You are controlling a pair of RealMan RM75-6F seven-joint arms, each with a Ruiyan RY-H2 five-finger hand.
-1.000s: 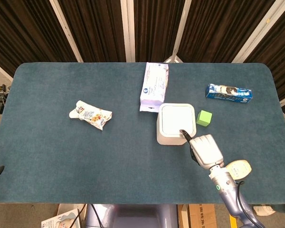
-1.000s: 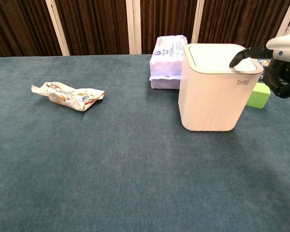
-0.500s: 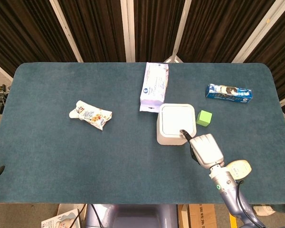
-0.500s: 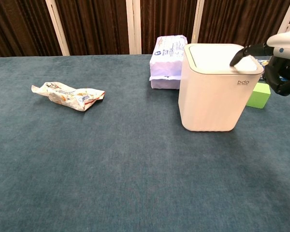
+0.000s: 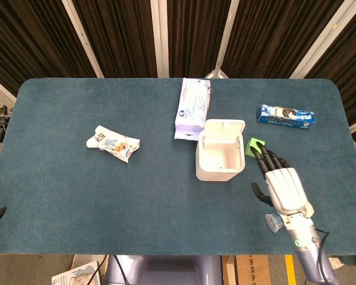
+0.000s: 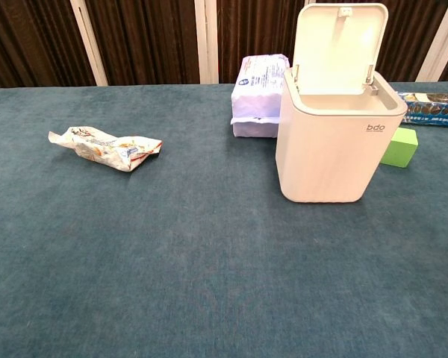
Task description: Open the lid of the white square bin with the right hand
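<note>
The white square bin (image 5: 220, 158) stands near the middle of the blue-green table (image 5: 77, 190), and its lid (image 6: 340, 48) is up, hinged at the far edge and standing nearly upright over the hollow inside. In the chest view the lid rises tall behind the rim, and the small dark lettering on the front wall of the bin can be seen.

The right hand (image 5: 283, 185) hovers off to the right of the bin and a little nearer the robot, clear of it. Its fingers (image 5: 269, 159) are stretched out straight and spread slightly, pointing away from the robot toward the far side of the table. It holds nothing and touches nothing. Only the head view shows it; the chest view does not catch it.

Just past its fingertips lies a small green block (image 5: 254, 147), close beside the bin's right wall. Farther off beyond the hand, toward the far right of the table, lies a blue snack packet (image 5: 286, 117). To the hand's left and beyond the bin, a white and lavender pack of wipes (image 5: 192, 107) lies against the bin's far left corner; whether they touch I cannot tell. Well away to the hand's left, across open cloth, lies a crumpled wrapper (image 5: 113, 143).

Of the left hand only a dark fingertip shows, at the left edge of the head view.
</note>
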